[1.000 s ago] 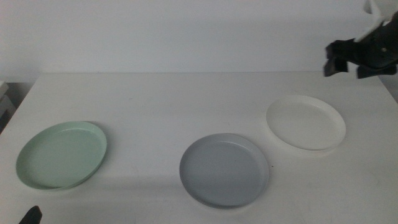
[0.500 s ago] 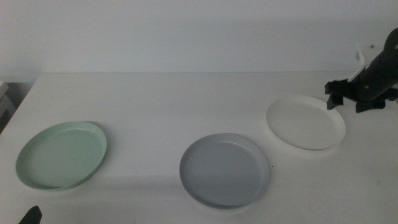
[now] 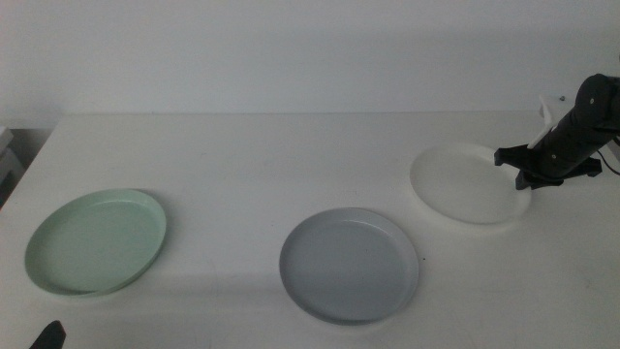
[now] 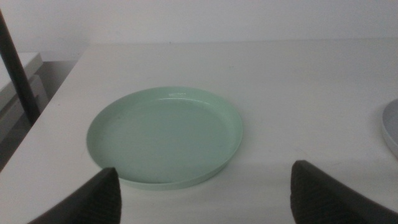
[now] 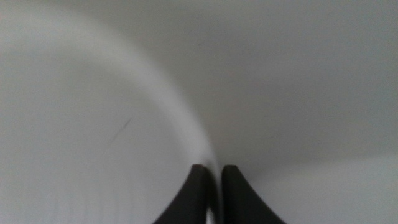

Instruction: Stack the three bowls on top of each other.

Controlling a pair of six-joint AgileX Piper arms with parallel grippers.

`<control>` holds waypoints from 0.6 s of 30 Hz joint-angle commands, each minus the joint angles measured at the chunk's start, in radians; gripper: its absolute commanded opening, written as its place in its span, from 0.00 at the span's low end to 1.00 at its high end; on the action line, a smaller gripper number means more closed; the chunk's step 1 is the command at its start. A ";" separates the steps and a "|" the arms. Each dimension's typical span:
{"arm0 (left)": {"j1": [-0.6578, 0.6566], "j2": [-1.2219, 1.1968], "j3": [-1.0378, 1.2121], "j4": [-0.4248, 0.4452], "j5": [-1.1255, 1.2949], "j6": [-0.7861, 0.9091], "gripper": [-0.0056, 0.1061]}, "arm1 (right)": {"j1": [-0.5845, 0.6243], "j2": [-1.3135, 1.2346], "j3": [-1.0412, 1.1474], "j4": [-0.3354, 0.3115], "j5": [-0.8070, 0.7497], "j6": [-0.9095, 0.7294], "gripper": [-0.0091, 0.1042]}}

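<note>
The mint green bowl point(image 3: 97, 240) lies at the table's left; the left wrist view shows it close point(image 4: 165, 135). The grey bowl point(image 3: 349, 264) lies at the front middle, and its edge shows in the left wrist view point(image 4: 392, 127). The white bowl point(image 3: 463, 182) lies at the right. My right gripper point(image 3: 513, 167) is down at the white bowl's right rim. In the right wrist view the jaws point(image 5: 213, 180) are pinched on the rim of the white bowl point(image 5: 93, 124). My left gripper point(image 4: 204, 173) waits open and empty before the green bowl, at the bottom left point(image 3: 46, 336).
The white table point(image 3: 242, 155) runs back to a pale wall. Its left edge lies just beyond the green bowl. A dark pole point(image 4: 15, 68) and a pale shelf stand off that edge.
My right gripper has come down from above the table's far right to the white bowl's right rim and closed on it. The white bowl has shifted slightly left.
</note>
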State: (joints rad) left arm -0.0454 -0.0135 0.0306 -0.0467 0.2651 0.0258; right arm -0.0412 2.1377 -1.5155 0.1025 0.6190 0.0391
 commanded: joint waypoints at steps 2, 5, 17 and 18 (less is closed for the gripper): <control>-0.002 -0.013 0.005 -0.003 -0.077 0.000 0.84 | -0.003 -0.116 -0.022 0.011 -0.016 -0.002 0.08; -0.002 -0.013 0.005 -0.003 -0.077 0.000 0.84 | 0.011 -0.222 -0.007 0.053 -0.015 -0.011 0.08; -0.002 -0.013 0.005 -0.003 -0.077 0.000 0.84 | 0.262 -0.549 0.309 0.182 -0.151 -0.089 0.08; -0.002 -0.013 0.005 -0.003 -0.077 0.000 0.84 | 0.291 -0.550 0.324 0.179 -0.153 -0.088 0.08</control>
State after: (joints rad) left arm -0.0454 -0.0135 0.0306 -0.0467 0.2651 0.0258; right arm 0.2197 1.6452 -1.1928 0.2734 0.5339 -0.0362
